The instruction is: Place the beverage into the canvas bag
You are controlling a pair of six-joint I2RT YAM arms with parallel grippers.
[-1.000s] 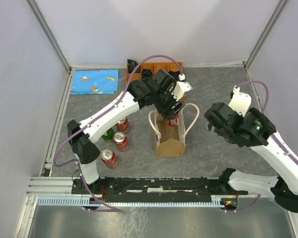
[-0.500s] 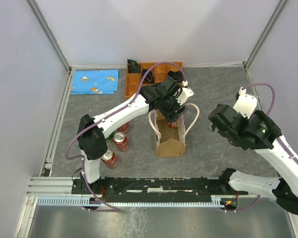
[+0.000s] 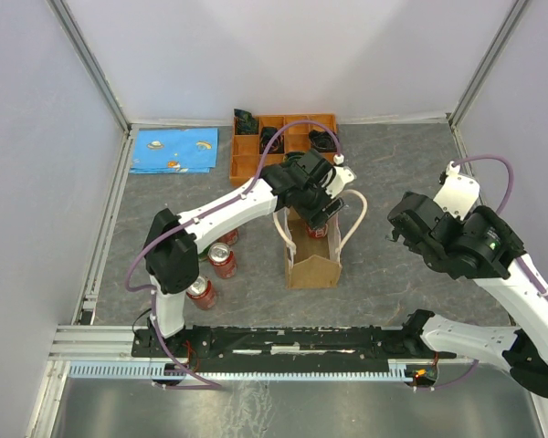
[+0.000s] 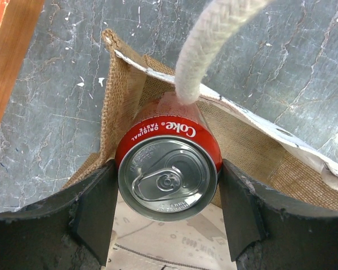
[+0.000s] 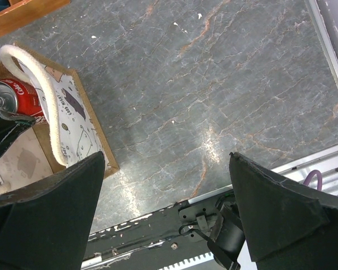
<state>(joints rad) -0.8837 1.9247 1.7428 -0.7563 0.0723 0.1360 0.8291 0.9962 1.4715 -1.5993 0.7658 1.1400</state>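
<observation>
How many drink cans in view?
4. Coke can in the left claw at the canvas bag mouth; front can, middle can, back can stand left of it. The left arm may hide more.

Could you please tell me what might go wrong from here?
The rope handle hangs right beside the Coke can held by the left jaws; it could snag and drag or tip the canvas bag. The can sits tight at the bag's corner, so it might catch the wall.
</observation>
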